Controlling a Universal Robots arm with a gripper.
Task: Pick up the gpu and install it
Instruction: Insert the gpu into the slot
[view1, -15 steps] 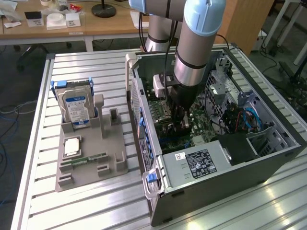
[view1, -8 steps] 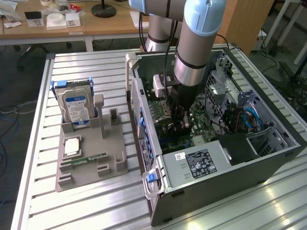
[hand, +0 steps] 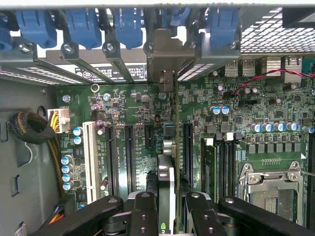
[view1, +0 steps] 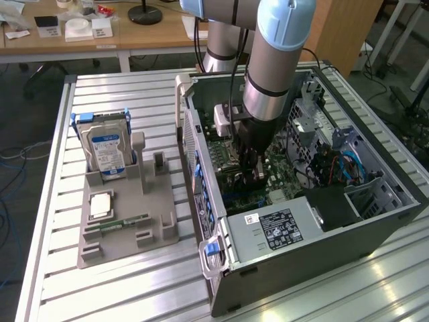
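Install step's underway: tool [hand: 167, 209] is clamped on the gpu [hand: 166, 182], held edge-on over the motherboard [hand: 221, 118] slots inside the case [view1: 322, 235]. Needs careful lining up with slot and bracket opening.

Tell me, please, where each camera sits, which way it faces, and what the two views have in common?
Exterior view: off the arm, above the slatted table, looking down at the open computer case and the grey parts holder; the arm shows, reaching into the case.
Wrist view: on the wrist, looking along the gripper at the motherboard; the gripper's black fingers show, closed on the gpu, held edge-on.
Shared: the motherboard and the gripper over it.
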